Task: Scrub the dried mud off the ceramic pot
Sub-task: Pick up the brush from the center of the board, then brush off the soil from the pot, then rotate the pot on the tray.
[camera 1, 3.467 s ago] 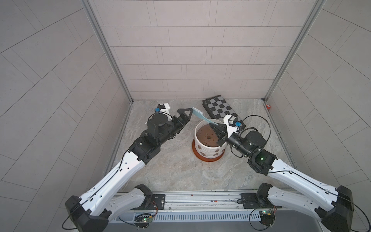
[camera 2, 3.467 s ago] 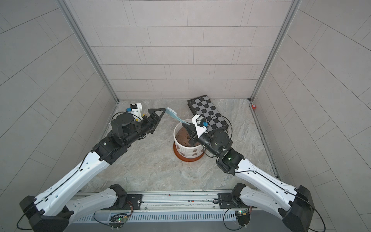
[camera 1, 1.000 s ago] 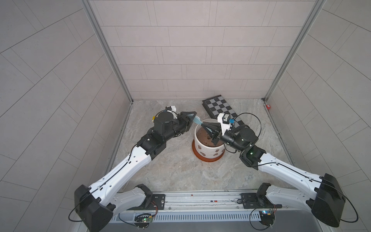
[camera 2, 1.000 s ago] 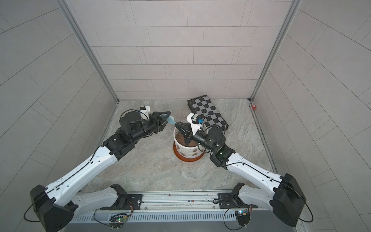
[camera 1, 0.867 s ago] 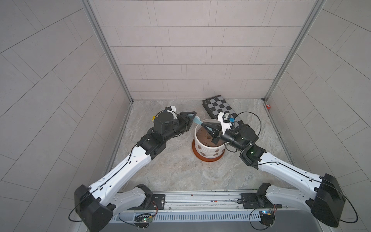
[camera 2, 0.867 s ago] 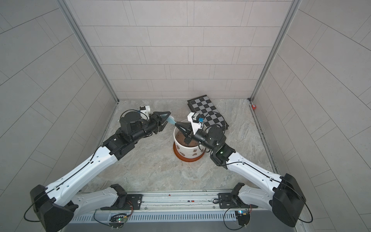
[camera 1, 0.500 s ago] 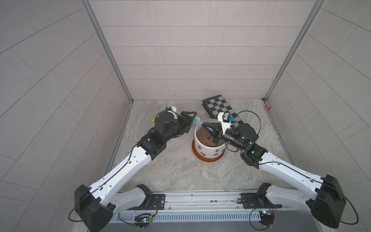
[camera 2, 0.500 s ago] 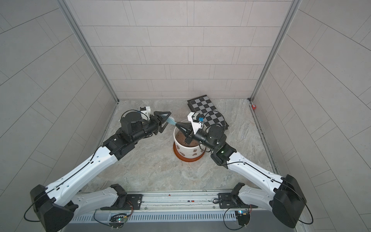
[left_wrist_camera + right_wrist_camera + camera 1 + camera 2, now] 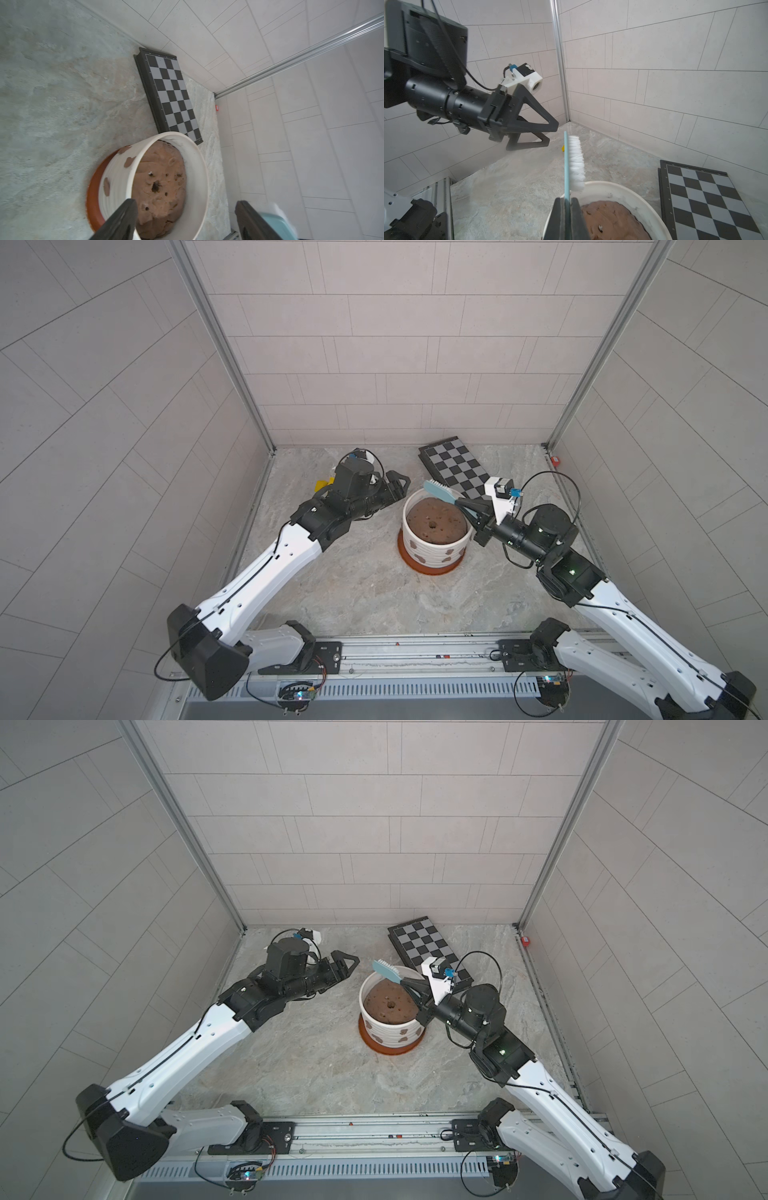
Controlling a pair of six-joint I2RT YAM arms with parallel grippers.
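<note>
At the near edge of the stone-patterned table, the base rail was seen. In the middle of the table the ceramic pot was found upright on an orange-brown saucer. It was filled with a brown soil mass that had a hole in its centre. The dried mud was observed as several small brown patches on the ribbed outer wall, and more of it was shown on another side of the wall in the left wrist view. No cleaned place could be made out, so the scrubbing was judged as not yet done, and all visible patches were left to be removed.

At the right rim of the pot, the right gripper was closed on the handle of a light blue scrub brush. The brush head was held over the far rim, and its white bristles were touching no mud patch. Whether they touched the rim could not be told. The left gripper was found with its jaws wide apart and nothing between them, near the brush head but apart from it. It was judged that the brush had to be brought down to the outer wall before any mud could be removed.

Farther back, a folded chessboard was laid flat near the back wall. A small yellow object, half hidden behind the left arm, could not be identified
</note>
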